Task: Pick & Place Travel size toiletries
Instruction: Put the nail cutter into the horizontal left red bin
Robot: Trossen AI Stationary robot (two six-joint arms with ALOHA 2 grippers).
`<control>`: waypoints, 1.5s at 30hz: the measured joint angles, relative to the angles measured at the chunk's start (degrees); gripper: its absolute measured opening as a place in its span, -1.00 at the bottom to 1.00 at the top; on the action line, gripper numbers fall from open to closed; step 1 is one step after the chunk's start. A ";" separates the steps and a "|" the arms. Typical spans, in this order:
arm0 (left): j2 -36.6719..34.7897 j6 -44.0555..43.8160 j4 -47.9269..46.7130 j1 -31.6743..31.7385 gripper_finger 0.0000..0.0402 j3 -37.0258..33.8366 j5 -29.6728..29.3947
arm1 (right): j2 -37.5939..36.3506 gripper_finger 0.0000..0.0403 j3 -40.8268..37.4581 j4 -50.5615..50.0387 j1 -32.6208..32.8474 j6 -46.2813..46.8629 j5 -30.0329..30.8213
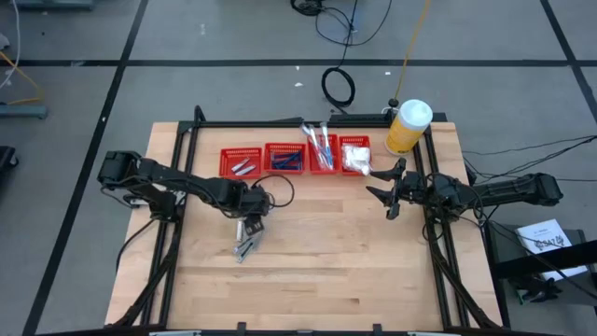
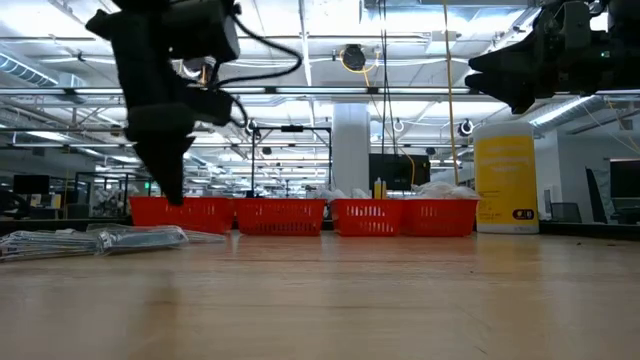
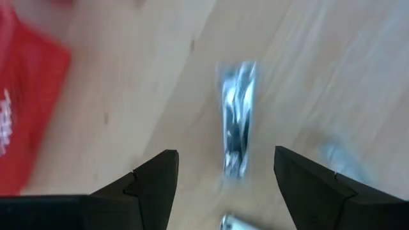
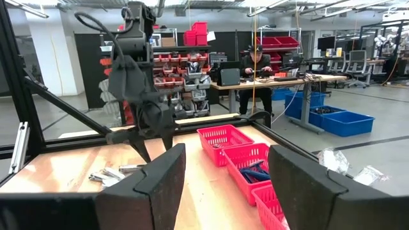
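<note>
Left gripper (image 1: 253, 227) above crinkled silvery tubes (image 1: 244, 247)

The table (image 1: 317, 261) is pale wood, smooth and matt. On it lie shiny silvery tubes (image 1: 246, 245). The baskets (image 1: 241, 161) behind them are red plastic mesh.

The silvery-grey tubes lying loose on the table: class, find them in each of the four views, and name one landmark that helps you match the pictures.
High view: silvery-grey tubes lie lower centre-left, just below the left hand.
Low view: tubes at the left edge, in front of the baskets.
Left wrist view: one tube centre, between the open fingers.
Right wrist view: tubes lower left, under the far left hand.
Shared landmark: the red mesh baskets.
</note>
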 joint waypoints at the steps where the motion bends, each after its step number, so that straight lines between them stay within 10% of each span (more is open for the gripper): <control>1: 0.00 1.02 1.05 -0.14 0.26 0.28 -0.60 | 0.00 0.05 0.00 -0.01 0.00 -0.02 0.00; 31: 11.21 12.02 8.59 2.52 0.24 -0.38 6.61 | 0.59 0.05 0.00 -0.40 0.00 -0.30 -0.04; 45: 11.32 12.85 10.18 2.75 -0.73 -0.45 8.64 | 0.59 0.05 0.00 -0.40 0.00 -0.27 -0.04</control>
